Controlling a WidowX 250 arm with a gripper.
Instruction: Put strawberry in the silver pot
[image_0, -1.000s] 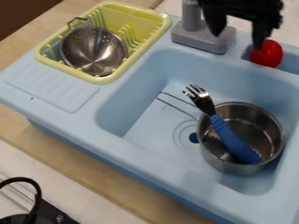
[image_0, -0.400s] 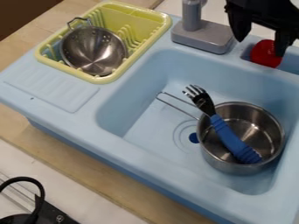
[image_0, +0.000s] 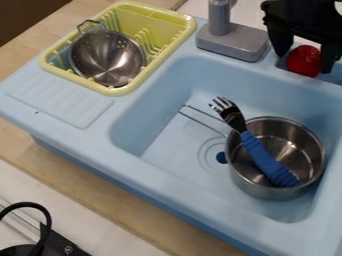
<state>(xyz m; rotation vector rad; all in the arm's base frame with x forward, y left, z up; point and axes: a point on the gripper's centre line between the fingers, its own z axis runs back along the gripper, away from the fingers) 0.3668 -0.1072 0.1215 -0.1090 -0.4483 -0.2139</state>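
strawberry (image_0: 304, 61) lies in the small recess (image_0: 282, 63) of the ledge behind the basin, just beside the grey faucet base (image_0: 232, 42). it looks roundish from here, so i cannot tell which way its long axis runs. the black gripper (image_0: 304, 63) hangs over it with its fingers parted, one on the faucet side of the berry and the other on the side away from it. so the berry lies below the palm, between the fingertips, and nothing seems to be gripped; whether either finger touches it, i cannot tell. with only one arm, there is no choice of hand.

the coming move turns on that straddle: judging by the view, the hand needs little sideways correction, perhaps a slight lowering, then a squeeze across the berry and a lift clear of the recess wall. a shallow pinch on such a rounded thing could let it roll out.

nearer the camera and lower, in the blue basin (image_0: 170, 131), stands the silver pot (image_0: 276, 191), upright, its wire handle (image_0: 202, 121) pointing to the view's upper left. a fork (image_0: 268, 162) with a blue grip leans in it, tines out past the rim. that leaves the side of the pot away from its handle as the freer place to drop the berry, i would judge. well apart, at the view's upper left, a metal colander (image_0: 107, 57) sits in the yellow rack (image_0: 155, 19).
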